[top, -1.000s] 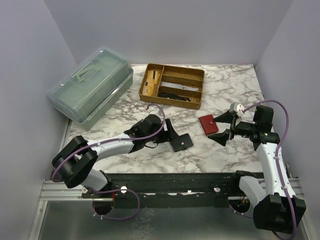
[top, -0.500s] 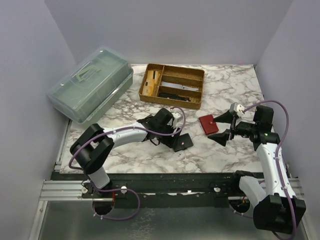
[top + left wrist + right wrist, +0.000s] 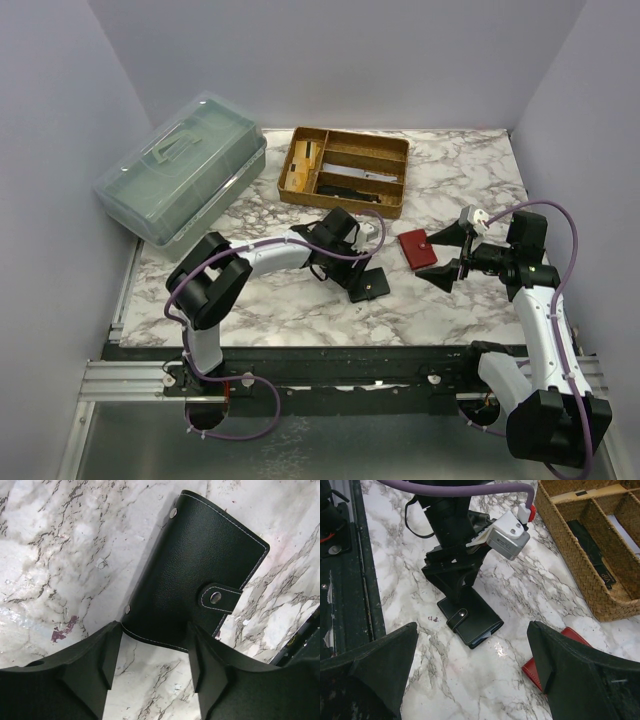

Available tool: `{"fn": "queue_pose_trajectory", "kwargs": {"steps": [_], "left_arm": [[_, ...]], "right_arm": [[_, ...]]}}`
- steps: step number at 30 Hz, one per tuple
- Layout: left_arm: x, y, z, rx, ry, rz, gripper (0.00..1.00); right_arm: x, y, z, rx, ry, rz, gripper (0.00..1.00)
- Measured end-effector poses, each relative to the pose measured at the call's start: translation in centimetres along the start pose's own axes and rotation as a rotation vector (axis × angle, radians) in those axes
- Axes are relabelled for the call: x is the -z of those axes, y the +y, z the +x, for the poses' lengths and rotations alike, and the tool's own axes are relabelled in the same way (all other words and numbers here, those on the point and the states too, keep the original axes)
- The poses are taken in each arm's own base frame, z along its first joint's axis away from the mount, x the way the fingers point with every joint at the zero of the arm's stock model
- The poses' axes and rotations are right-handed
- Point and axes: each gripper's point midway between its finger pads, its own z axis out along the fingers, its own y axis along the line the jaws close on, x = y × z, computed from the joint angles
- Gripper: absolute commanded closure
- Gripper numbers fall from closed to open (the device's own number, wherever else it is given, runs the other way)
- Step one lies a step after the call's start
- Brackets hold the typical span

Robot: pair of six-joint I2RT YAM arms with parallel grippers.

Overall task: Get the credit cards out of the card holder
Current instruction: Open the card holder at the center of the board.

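Observation:
A black snap-closed card holder (image 3: 368,285) lies on the marble table. In the left wrist view the card holder (image 3: 195,575) has its near end between my fingers. My left gripper (image 3: 152,640) is open and straddles that end; in the top view it (image 3: 350,265) sits at the holder's left edge. In the right wrist view a pale blue credit card edge (image 3: 483,639) shows at the holder's (image 3: 470,620) open end. My right gripper (image 3: 450,257) is open and empty, just right of a red wallet (image 3: 417,248).
A wicker tray (image 3: 345,133) with dark and pale items stands at the back centre. A clear lidded plastic box (image 3: 185,165) stands at the back left. The red wallet (image 3: 570,636) lies between the black holder and my right gripper (image 3: 472,652).
My left arm has swung right and forward, bringing its open gripper onto the black card holder's end. The right arm and the red wallet have not moved.

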Motion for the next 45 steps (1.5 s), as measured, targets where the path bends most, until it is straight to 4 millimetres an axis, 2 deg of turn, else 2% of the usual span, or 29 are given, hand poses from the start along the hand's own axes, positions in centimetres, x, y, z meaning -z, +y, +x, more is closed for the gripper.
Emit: {"fn": "queue_pose_trajectory", "kwargs": {"steps": [10,18,23,29,36,41,42,45], "left_arm": [[0.8,1.1,-0.1,-0.034,-0.013,-0.082,0.34],[1.3,0.5,-1.0,-0.148,-0.022,-0.032,0.36],[0.9,-0.2,-1.7,-0.217,-0.028,0.028,0.36],[-0.5,0.0,-1.3,-0.238,0.007,0.053,0.38],[-0.7,-0.1,-1.3,-0.224,0.013,0.030,0.61],[-0.6,-0.1,-1.5,-0.171,-0.023,-0.001,0.96],[-0.7,-0.2,-1.5,-0.153,-0.038,-0.004,1.00],[-0.5,-0.4,-1.3,-0.087,-0.092,-0.016,1.00]], "right_arm": [[0.0,0.0,0.0,0.004,0.000,0.000,0.00],[0.0,0.0,0.0,0.009,0.000,0.000,0.00],[0.0,0.0,0.0,0.009,0.000,0.000,0.00],[0.0,0.0,0.0,0.009,0.000,0.000,0.00],[0.0,0.0,0.0,0.009,0.000,0.000,0.00],[0.0,0.0,0.0,0.008,0.000,-0.001,0.00],[0.0,0.0,0.1,0.007,0.001,-0.001,0.00],[0.0,0.0,0.3,0.001,0.003,-0.005,0.00]]}}
